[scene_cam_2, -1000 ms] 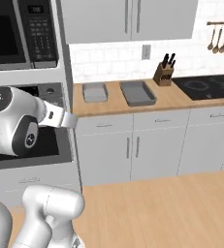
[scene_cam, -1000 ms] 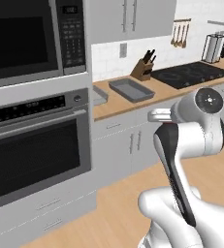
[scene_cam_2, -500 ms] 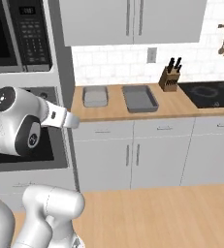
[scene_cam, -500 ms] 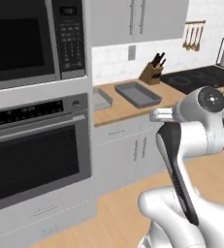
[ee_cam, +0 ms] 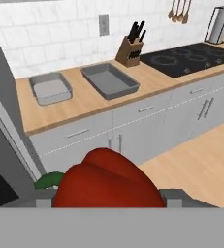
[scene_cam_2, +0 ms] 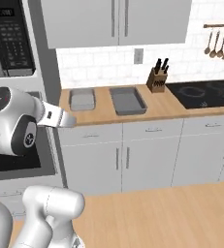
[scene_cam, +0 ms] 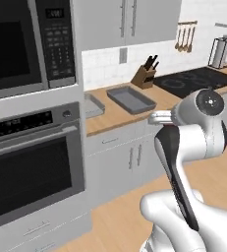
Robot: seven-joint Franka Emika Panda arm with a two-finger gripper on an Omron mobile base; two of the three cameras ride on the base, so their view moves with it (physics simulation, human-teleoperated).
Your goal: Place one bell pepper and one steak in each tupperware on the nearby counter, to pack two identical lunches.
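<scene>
Gripper: in the hand view a red bell pepper (ee_cam: 107,180) with a green stem sits right at the bottom, between the two grey finger tips (ee_cam: 177,197); the jaws stand partly spread with the pepper between them, so it looks held.
Arm: in the left base view the white arm (scene_cam: 196,133) rises from the lower right, its elbow level with the counter edge; in the right base view it stands at the lower left, in front of the oven (scene_cam_2: 16,160).
Cabinets: grey doors and drawers (ee_cam: 147,121) run below the counter, above a light plank floor (scene_cam_2: 181,213).
Counter: tan wood worktop (scene_cam_2: 157,107) backed by white wall tiles, well ahead of the gripper.
Near tupperware: the smaller-looking grey tray (ee_cam: 49,87) lies at the oven end of the counter (scene_cam_2: 81,99).
Second tupperware: a shallow grey tray (ee_cam: 109,80) lies just beside the first, apart from it, nearer the knife block (scene_cam_2: 128,100).
Tray contents: both look bare inside.
Knife block: wooden, with dark handles (ee_cam: 130,51), against the tiles.
Cooktop: black glass (ee_cam: 191,57) set in the counter beyond the block.
Far wall: ladles and spoons (scene_cam_2: 217,42) hang from a rail.
</scene>
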